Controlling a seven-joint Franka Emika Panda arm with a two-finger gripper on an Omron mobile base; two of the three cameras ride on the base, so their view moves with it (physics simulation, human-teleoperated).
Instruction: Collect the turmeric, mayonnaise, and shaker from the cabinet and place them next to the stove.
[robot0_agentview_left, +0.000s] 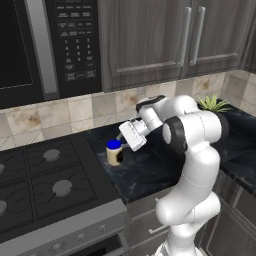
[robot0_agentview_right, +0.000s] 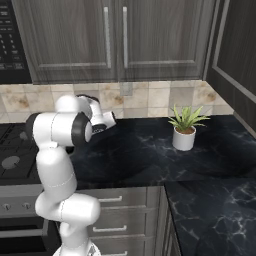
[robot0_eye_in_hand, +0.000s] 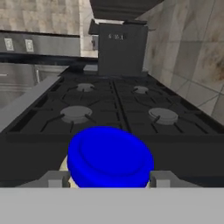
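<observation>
Beside the stove (robot0_agentview_left: 47, 177), the mayonnaise (robot0_agentview_left: 114, 152) stands upright on the black counter (robot0_agentview_left: 150, 172). Its blue lid sits between the two claw (robot0_eye_in_hand: 108, 178) fingers (robot0_eye_in_hand: 56, 178). I cannot tell if they squeeze the jar. A small plant (robot0_agentview_right: 184, 127) stands far off

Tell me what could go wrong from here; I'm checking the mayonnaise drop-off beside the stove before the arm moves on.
The mayonnaise stands on the countertop close to the stove edge, with the hand right at its blue lid. A sideways pull-away could tip or drag the jar. A nudge toward the burners might push it onto the grates, where it would sit unevenly. Whether the fingers still touch the jar is unclear.
</observation>
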